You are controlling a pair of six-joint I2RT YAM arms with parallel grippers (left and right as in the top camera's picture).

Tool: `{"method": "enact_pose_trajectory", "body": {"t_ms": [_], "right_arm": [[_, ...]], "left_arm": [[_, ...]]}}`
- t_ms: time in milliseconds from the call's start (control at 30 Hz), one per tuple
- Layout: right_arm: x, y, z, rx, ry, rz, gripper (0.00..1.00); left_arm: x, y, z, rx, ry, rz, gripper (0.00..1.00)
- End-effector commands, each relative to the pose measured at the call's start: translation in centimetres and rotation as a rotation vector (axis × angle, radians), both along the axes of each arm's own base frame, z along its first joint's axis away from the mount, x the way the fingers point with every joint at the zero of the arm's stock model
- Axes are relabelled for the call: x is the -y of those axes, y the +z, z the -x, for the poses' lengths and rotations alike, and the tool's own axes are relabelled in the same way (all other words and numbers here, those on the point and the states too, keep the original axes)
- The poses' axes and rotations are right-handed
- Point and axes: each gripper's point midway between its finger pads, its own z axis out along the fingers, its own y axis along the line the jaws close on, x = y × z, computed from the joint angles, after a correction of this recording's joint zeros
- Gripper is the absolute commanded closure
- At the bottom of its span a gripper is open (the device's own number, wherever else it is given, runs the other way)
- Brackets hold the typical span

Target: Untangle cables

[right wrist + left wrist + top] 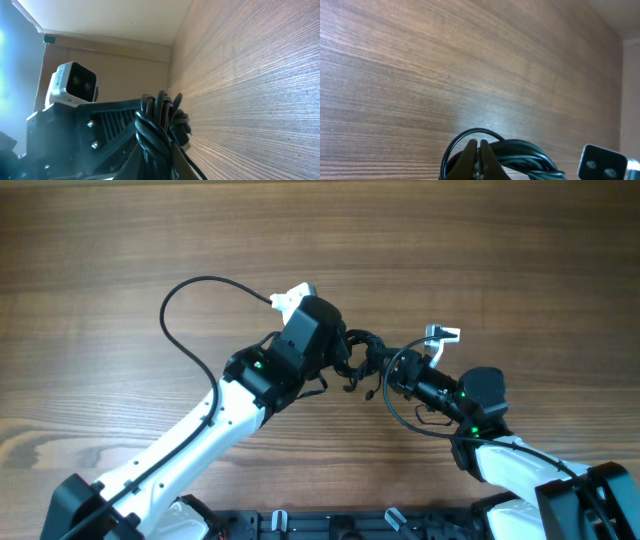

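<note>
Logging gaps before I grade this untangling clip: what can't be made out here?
- How the cables cross: overhead, too small, partly under left gripper and right gripper.
- Whether left gripper pinches a strand: left wrist, bottom edge cuts its fingers off.
- Fingertips of right gripper: right wrist, dark, behind the cables.

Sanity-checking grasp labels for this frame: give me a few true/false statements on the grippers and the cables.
1. The left gripper is shut on the cables. True.
2. The right gripper is open and clear of them. False: it is shut on the bundle.
3. The cables lie in separate straight lines. False: they are bunched in one clump between the two grippers.
4. The table has a wood-grain surface. True.
</note>
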Motion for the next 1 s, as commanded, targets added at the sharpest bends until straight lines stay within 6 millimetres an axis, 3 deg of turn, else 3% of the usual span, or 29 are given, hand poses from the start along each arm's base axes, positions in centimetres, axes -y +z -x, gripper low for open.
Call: {"method": "enact_pose_trajectory", "body": {"t_ms": [0,333,467,633,967], "right_arm": [[-0.4,0.5,0.3,0.011,0.024,-0.009,0.95],[-0.2,0.4,0.0,0.011,0.002,-0.007,0.95],[0.0,0.4,-0.2,0.012,-0.014,-0.006,0.94],[0.0,0.5,-0.3,0.011,-0.017,-0.007,0.95],[-0.1,1.8,-0.2,0.069,-0.006,-0.028,0.95]], "left_arm": [[1.1,-1.1,0.7,-0.069,-0.048,0.037,0.96],[1.8,-1.1,1.7,-0.105,-0.100,0.067,0.96],[0.8,-2.4,3.1,-0.181,-0.098,0.017,0.96],[0.6,-2.7,3.5,-0.197,-0.101,0.008,0.96],[3.9,-3.9,6.5,-0.258,-0.261,0.021,0.96]]}}
